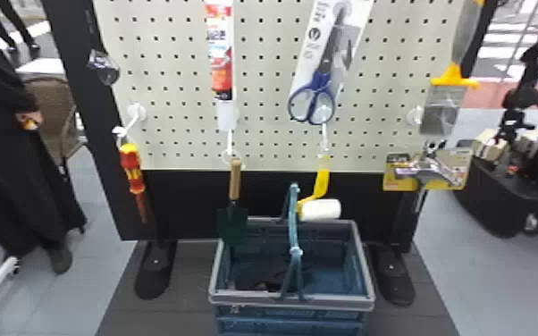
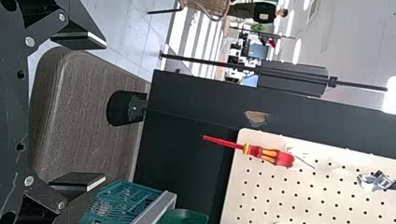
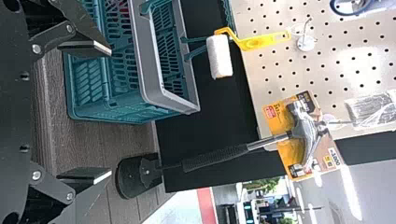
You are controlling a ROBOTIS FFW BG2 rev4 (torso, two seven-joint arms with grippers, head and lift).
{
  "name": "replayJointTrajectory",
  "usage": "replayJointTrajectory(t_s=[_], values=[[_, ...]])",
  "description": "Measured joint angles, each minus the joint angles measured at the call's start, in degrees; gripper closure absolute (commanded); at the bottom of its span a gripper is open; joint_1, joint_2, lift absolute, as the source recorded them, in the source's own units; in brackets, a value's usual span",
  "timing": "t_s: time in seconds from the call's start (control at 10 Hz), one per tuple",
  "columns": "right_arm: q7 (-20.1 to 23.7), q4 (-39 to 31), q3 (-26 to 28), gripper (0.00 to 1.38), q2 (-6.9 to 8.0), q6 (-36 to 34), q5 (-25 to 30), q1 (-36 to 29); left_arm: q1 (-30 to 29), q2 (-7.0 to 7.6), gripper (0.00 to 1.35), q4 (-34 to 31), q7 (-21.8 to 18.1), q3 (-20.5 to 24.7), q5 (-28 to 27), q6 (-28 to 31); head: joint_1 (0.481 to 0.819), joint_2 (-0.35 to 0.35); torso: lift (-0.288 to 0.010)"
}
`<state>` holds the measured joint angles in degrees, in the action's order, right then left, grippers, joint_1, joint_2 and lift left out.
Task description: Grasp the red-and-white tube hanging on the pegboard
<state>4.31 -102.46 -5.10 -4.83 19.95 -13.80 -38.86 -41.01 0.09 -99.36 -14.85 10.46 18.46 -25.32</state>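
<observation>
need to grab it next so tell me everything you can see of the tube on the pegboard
The tube hangs upright on the pegboard, left of the scissors and above the trowel. Its body is red and white with print and looks like soft plastic; a white nozzle end points down. Its top runs past the picture's edge, so the hook holding it is hidden. Nothing else appears to touch it.

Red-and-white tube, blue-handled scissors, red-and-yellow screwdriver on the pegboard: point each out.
red-and-white tube [image 1: 219, 51]: head view, on its printed body.
blue-handled scissors [image 1: 323, 77]: head view, where the blue handles begin below the blades.
red-and-yellow screwdriver [image 1: 134, 178]: head view, on the lower part of its handle.
</observation>
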Motion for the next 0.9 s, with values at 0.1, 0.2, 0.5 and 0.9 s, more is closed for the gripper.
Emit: replayJointTrajectory(t_s=[0.1,0.2,0.5,0.9], values=[[0.00,0.01,0.00,0.37,0.00,0.00,0.00,0.00,0.00,0.00,0.28,0.00,0.00,0.00,0.00,-0.04,0.549,0.000,-0.100],[0.00,0.02,0.00,0.37,0.00,0.00,-0.01,-0.01,0.00,0.00,0.28,0.00,0.01,-0.03,0.00,-0.07,0.549,0.000,-0.100],[0.00,0.02,0.00,0.37,0.00,0.00,-0.05,-0.07,0.32,0.00,0.28,0.00,0.00,-0.42,0.00,0.01,0.549,0.000,-0.100],[0.00,0.02,0.00,0.37,-0.01,0.00,-0.01,-0.08,2.27,0.19,0.28,-9.79,-0.85,-1.36,-0.45,11.08,0.549,0.000,-0.100]])
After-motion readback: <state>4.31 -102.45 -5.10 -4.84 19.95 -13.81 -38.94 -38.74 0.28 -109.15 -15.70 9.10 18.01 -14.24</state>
